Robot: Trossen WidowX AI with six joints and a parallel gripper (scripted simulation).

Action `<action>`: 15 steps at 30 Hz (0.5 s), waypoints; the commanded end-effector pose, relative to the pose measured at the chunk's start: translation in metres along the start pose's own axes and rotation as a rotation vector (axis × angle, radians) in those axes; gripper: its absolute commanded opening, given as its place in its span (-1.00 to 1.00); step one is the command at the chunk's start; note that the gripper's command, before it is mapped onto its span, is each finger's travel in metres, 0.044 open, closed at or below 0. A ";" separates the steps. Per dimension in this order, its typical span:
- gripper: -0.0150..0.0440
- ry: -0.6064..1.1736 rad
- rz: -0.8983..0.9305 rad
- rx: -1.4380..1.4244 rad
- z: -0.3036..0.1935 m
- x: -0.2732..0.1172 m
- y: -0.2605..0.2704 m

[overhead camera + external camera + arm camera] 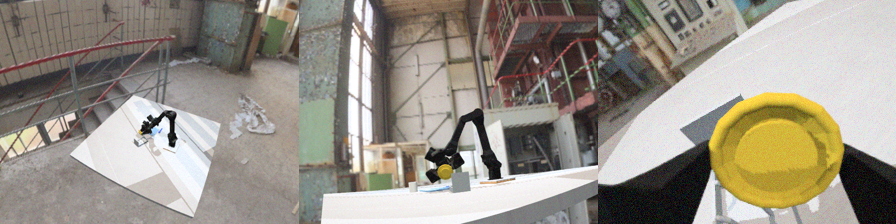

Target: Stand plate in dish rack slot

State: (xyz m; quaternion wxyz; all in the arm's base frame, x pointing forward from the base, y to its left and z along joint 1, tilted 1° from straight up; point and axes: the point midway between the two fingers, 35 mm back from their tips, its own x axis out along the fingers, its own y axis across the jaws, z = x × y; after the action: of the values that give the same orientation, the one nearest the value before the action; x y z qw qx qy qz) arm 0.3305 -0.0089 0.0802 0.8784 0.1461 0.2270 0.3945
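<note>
A black robot arm [172, 127] [484, 134] holds a yellow plate [140, 132] [445, 171] [776, 155] above a pale desk [104, 149] [386, 206] [823, 60]; its fingers [143, 132] [442, 171] are clamped on the plate, one at each side of the rim; the plate is tipped up on edge in the exterior view, its round face in plain sight; the gray dish rack [136, 142] [460, 182] [715, 117] stands on the desk near the plate, which is outside the slots; a blue mat [154, 131] [434, 189] lies near the rack, and a small blue object [160, 130] lies just beside the mat in the top view.
</note>
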 end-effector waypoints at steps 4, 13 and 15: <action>-0.49 -0.098 0.054 -0.136 -0.009 -0.011 0.011; -0.49 -0.225 0.125 -0.351 -0.020 -0.025 0.032; -0.49 -0.251 0.139 -0.398 -0.023 -0.028 0.037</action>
State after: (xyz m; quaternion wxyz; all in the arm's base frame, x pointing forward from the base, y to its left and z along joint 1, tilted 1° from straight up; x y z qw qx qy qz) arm 0.2896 -0.0060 0.0836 0.8847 0.0548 0.0596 0.4592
